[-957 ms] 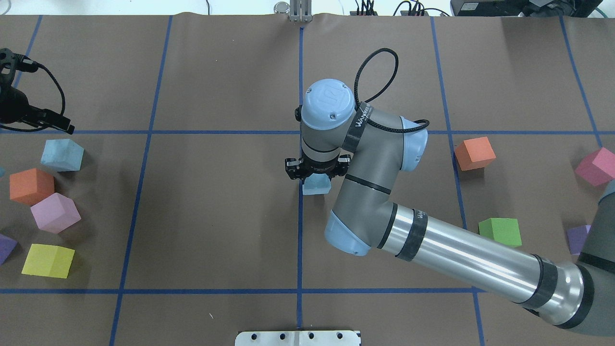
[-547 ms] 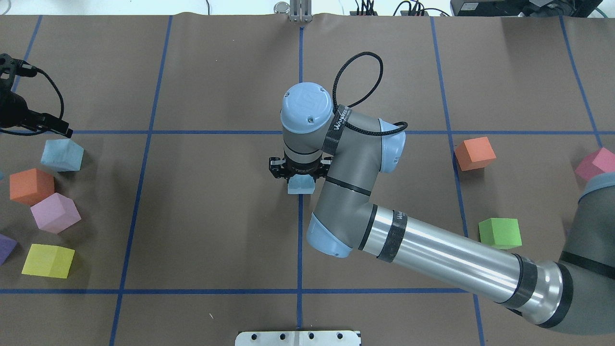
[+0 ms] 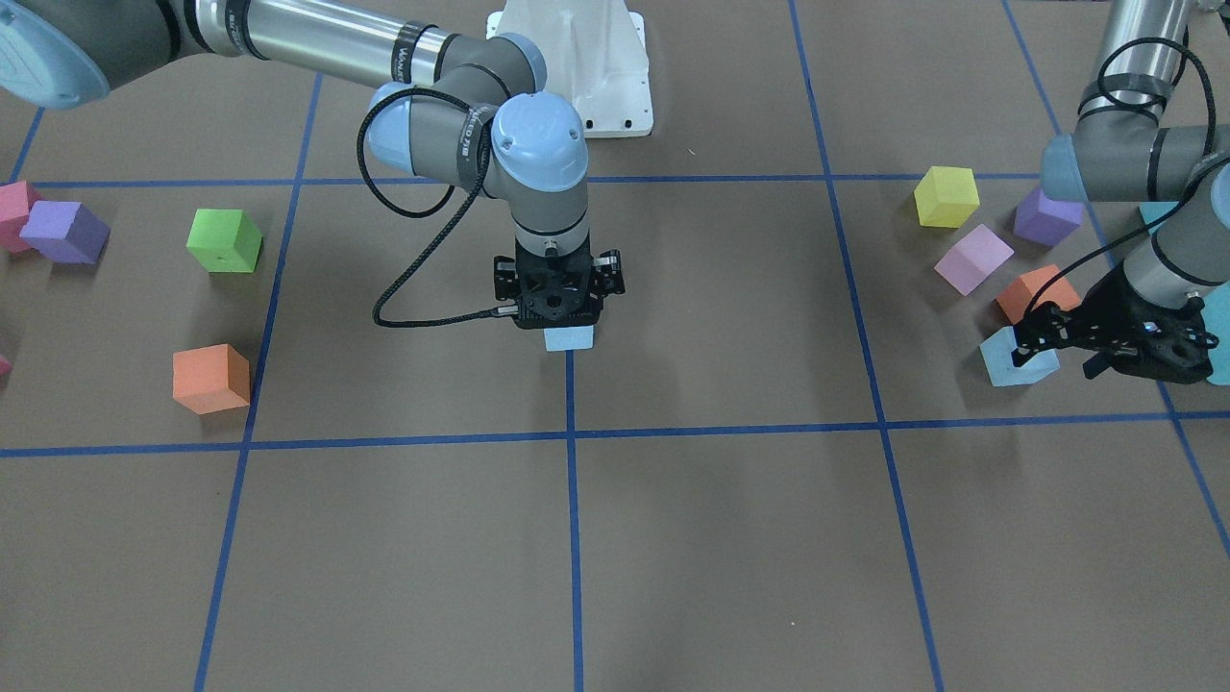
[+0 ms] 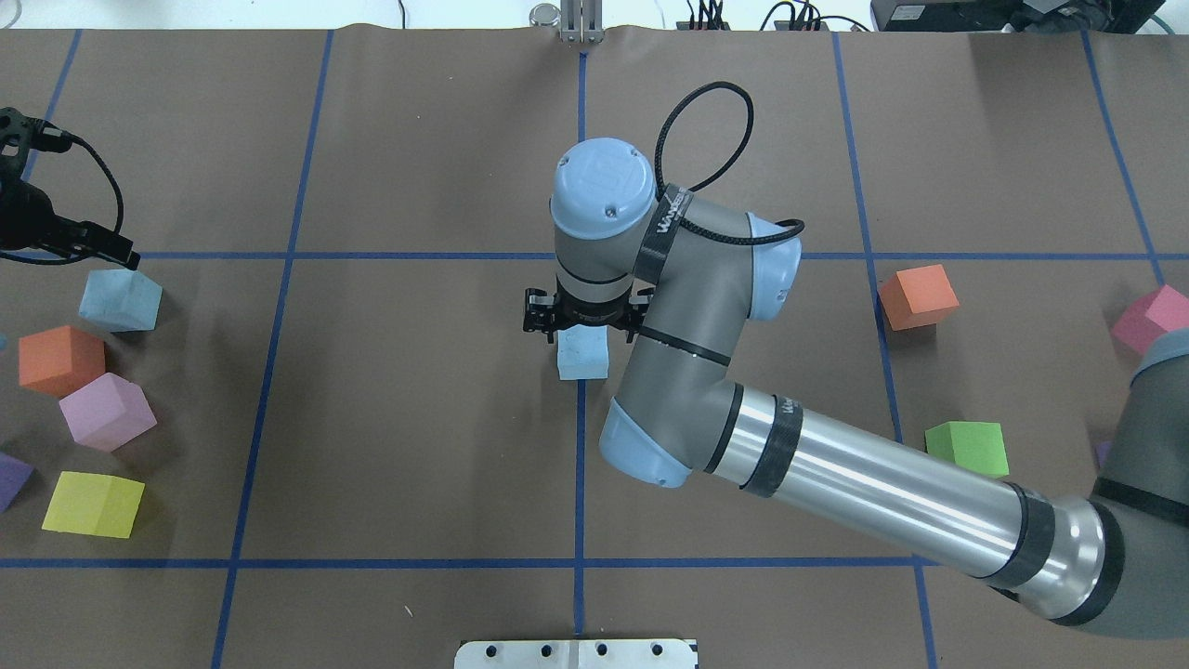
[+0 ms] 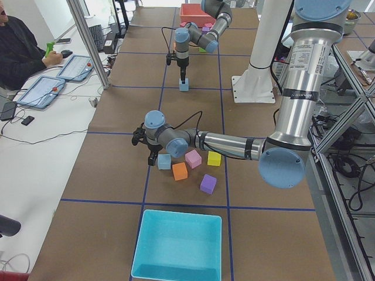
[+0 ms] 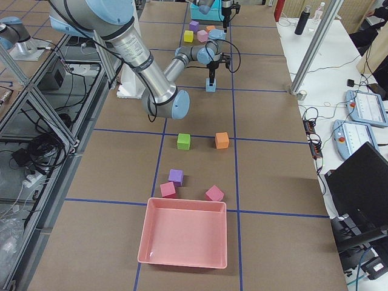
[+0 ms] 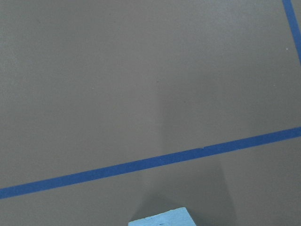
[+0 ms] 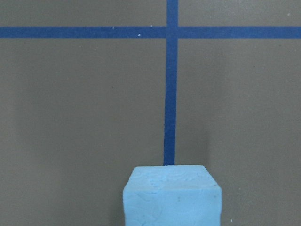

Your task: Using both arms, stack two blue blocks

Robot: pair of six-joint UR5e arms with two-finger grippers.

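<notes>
One blue block (image 4: 582, 353) rests on the centre blue tape line and fills the bottom of the right wrist view (image 8: 171, 195). My right gripper (image 3: 557, 322) hangs straight above it, pointing down. Its fingers are hidden behind its body; it looks open and slightly lifted off the block. The second blue block (image 4: 121, 299) lies at the table's left side. It also shows in the front view (image 3: 1019, 363). My left gripper (image 3: 1057, 358) is open and hovers over its far edge, holding nothing. One corner of this block shows in the left wrist view (image 7: 162, 219).
Orange (image 4: 60, 360), pink (image 4: 107, 411), yellow (image 4: 93, 504) and purple (image 4: 11, 478) cubes crowd next to the left blue block. Orange (image 4: 918, 295), green (image 4: 968, 448) and pink (image 4: 1152, 321) cubes lie on the right. A turquoise bin (image 5: 179, 246) and a pink bin (image 6: 185, 239) stand at the table's ends.
The right arm carried its blue block leftward onto the centre line. The gripper body then drew up and away while the block stayed put. The left gripper shifted only slightly.
</notes>
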